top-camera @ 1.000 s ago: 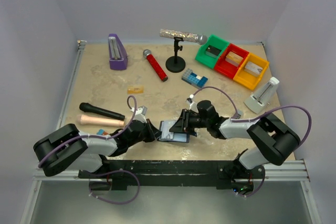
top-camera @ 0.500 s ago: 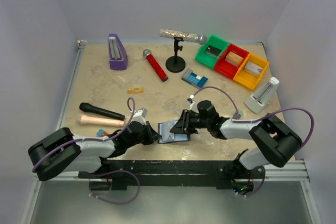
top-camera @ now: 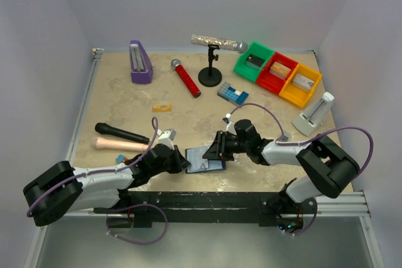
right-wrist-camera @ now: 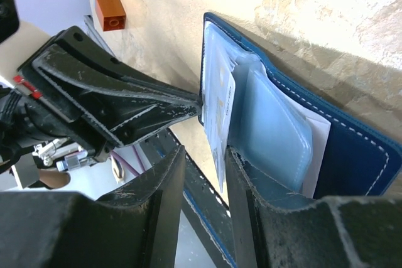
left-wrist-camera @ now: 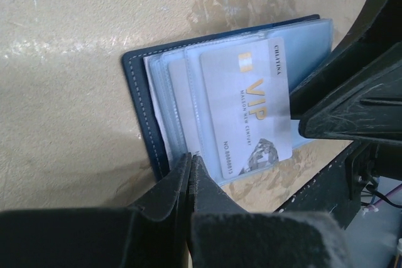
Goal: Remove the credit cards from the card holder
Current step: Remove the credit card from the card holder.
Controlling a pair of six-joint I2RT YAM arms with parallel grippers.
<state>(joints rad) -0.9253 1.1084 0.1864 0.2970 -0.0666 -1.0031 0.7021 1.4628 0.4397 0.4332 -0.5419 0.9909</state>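
Observation:
The card holder [top-camera: 211, 166] lies open near the table's front edge between my two grippers. In the left wrist view its dark-blue cover [left-wrist-camera: 139, 108] frames pale sleeves, and a silver VIP credit card [left-wrist-camera: 251, 105] sticks partway out. My left gripper [left-wrist-camera: 190, 161] is shut, pinching the holder's left edge; it also shows in the top view [top-camera: 183, 161]. My right gripper [right-wrist-camera: 204, 150] is open, its jaws on either side of the silver card's [right-wrist-camera: 220, 123] free edge, one finger [right-wrist-camera: 264, 180] against a sleeve. A gold card [top-camera: 162, 107] lies loose on the table.
An orange-and-blue block [top-camera: 120, 157] sits by my left arm. A black microphone [top-camera: 122, 134] and a peach cylinder [top-camera: 119, 145] lie at the left. Farther back stand a blue-and-white brick block [top-camera: 232, 94], a red microphone [top-camera: 186, 78], a microphone stand [top-camera: 210, 75], a purple metronome [top-camera: 139, 62] and coloured bins [top-camera: 277, 75].
My left arm has drawn back to the left and the card holder has shifted slightly toward the near left with it. My right gripper has stayed at the card.

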